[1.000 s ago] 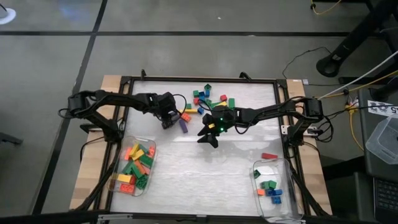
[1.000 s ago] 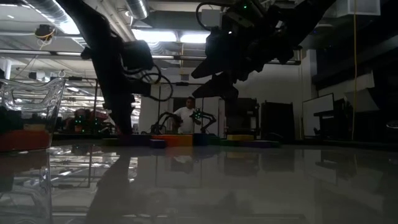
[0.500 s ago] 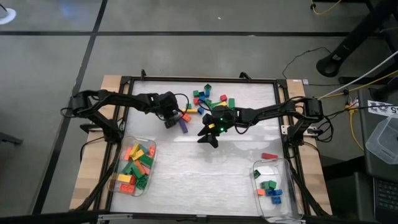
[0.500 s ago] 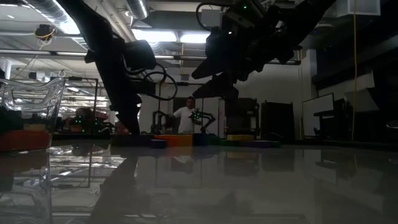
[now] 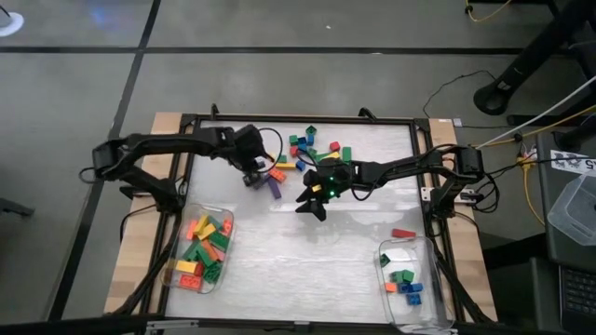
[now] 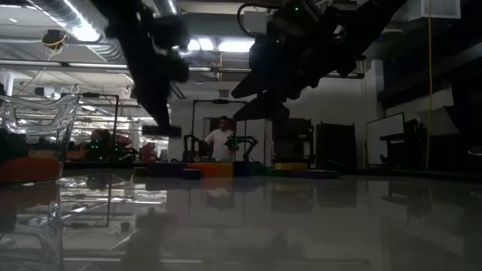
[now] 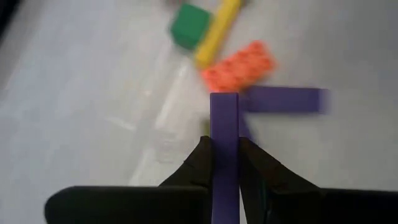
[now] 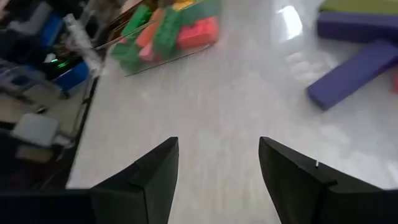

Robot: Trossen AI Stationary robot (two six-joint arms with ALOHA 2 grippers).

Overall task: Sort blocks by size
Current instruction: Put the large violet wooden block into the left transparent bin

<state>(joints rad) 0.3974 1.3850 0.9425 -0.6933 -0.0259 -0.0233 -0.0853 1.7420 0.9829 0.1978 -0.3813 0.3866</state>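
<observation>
In the left wrist view my left gripper (image 7: 225,163) is shut on a long purple block (image 7: 224,118), held above the table. In the low view that block (image 6: 162,130) shows as a level bar under the fingers. Below it on the table lie another long purple block (image 7: 283,99), an orange block (image 7: 239,65), a yellow one (image 7: 217,31) and a green one (image 7: 189,25). More loose blocks (image 5: 312,147) lie at the table's far middle. My right gripper (image 5: 312,200) hovers open on the near side of them, with nothing between its fingers (image 8: 155,180). My left gripper pinches the long purple block by its two long sides (image 7: 224,146) between its two fingers. The fingers come steeply from above and lie across the block. The block hangs about level and clear of the table.
A clear tub (image 5: 223,270) holding several blocks stands at the near left. A second clear tub (image 5: 430,302) with a few small blocks stands at the near right, with a red block (image 5: 402,233) on the table just beyond it. A black frame (image 5: 298,118) borders the table.
My left gripper has taken hold of the long purple block and risen, lifting it clear of the table. The other purple block and the orange one stay where they were. My right gripper has kept still.
</observation>
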